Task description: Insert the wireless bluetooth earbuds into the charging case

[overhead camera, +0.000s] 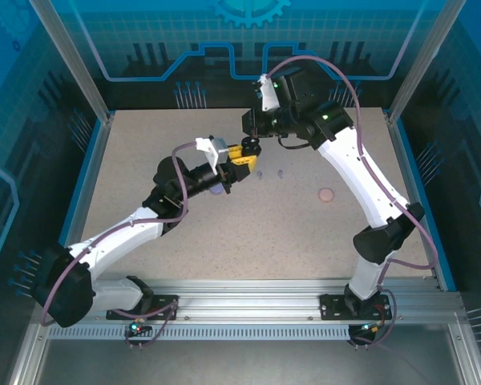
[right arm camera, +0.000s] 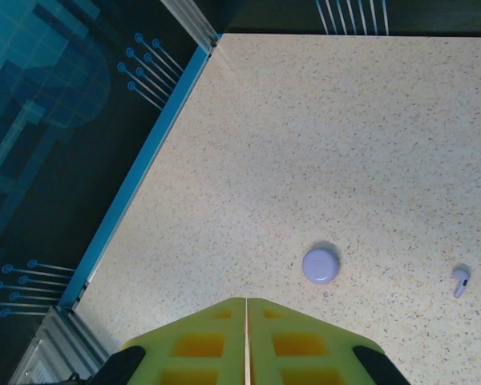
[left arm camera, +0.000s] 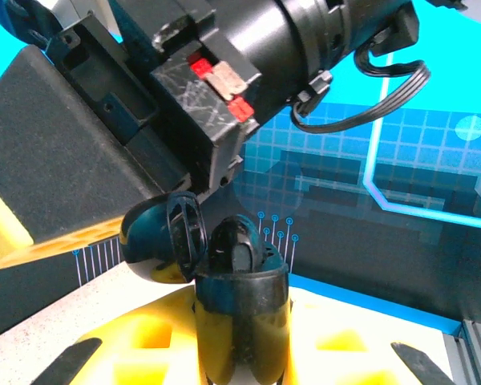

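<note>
Black case (left arm camera: 242, 309), open with what looks like one black bud (left arm camera: 237, 250) seated, is clamped in the left gripper (overhead camera: 243, 153), the right gripper (right arm camera: 246, 341) pinched together just above it, while a lavender bud (right arm camera: 460, 281) lies on the table (right arm camera: 345, 120) below, not yet inserted.

Top external view: bright, even overhead light. The table (overhead camera: 305, 233) carries only faint, soft shadows under the arms. The blue walls are saturated, with no blur.

Left wrist view: the upper left of the frame is filled by the dark right gripper, reasonably sharp. The black charging case (left arm camera: 242, 321) at lower centre shows dull highlights.

Right wrist view: the tabletop is sharp, with a faint shadow round the lavender case (right arm camera: 320, 265). The yellow fingers (right arm camera: 200, 349) at the bottom edge are slightly soft.
</note>
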Robot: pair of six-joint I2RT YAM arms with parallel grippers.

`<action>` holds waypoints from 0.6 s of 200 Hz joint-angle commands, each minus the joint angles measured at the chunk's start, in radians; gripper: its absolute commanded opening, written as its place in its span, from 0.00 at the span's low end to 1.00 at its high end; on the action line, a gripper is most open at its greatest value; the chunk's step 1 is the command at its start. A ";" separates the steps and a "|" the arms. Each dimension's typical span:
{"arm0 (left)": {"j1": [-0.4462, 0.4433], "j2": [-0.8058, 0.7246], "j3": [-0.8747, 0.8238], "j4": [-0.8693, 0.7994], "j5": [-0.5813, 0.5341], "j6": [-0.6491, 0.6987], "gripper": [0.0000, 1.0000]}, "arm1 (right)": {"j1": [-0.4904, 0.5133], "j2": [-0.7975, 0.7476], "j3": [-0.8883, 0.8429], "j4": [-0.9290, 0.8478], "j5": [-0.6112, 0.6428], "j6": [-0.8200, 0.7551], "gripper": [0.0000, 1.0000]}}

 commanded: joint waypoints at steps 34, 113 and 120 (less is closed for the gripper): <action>-0.007 0.022 0.047 0.013 -0.024 0.019 0.00 | 0.062 -0.163 -0.147 -0.019 -0.011 -0.018 0.09; -0.006 0.033 0.051 0.001 -0.038 0.001 0.00 | 0.026 -0.333 -0.329 0.053 0.098 0.063 0.18; -0.008 0.037 0.050 -0.004 -0.038 -0.007 0.00 | 0.000 -0.354 -0.351 0.074 0.114 0.080 0.21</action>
